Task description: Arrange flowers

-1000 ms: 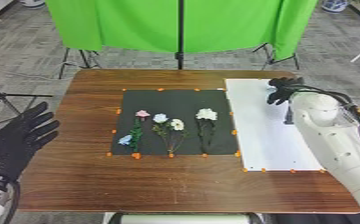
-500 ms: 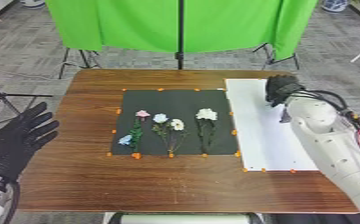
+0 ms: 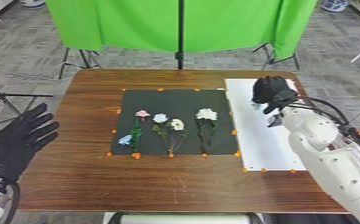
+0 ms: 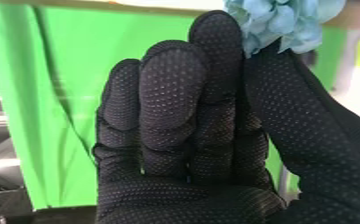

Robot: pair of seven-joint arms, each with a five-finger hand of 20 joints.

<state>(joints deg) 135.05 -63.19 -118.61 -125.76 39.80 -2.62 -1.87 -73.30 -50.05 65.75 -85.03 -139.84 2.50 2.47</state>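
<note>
Arrangement looks unfinished: pink flower (image 3: pixel 142 114), blue flower (image 3: pixel 125 140) and white flowers (image 3: pixel 207 114) lie on black mat (image 3: pixel 172 100). Right hand (image 3: pixel 270 89) pinches blue bloom (image 4: pixel 287 17) over white board (image 3: pixel 261 145), right of mat; placing remains. Left hand (image 3: pixel 13 137) relaxed, left of mat.

Layout of the counter (image 3: pixel 159 187). The mat (image 3: pixel 160 98) lies at its middle; the sheet (image 3: pixel 258 150) adjoins the mat on the right. On the mat, left to right: a front-left flower (image 3: pixel 125 140), a back-left flower (image 3: pixel 142 114) behind it and slightly right, two middle flowers (image 3: pixel 177 124) side by side, and a right-hand flower (image 3: pixel 207 114). Stems (image 3: pixel 207 137) extend toward the front edge. The left hand (image 3: pixel 18 135) is at the counter's left side; the right hand (image 3: pixel 271 90) is above the sheet's rear part, a held flower (image 4: pixel 287 20) at its fingertips. Behind the counter hangs the curtain (image 3: pixel 123 25), a pole (image 3: pixel 181 30) before it.
</note>
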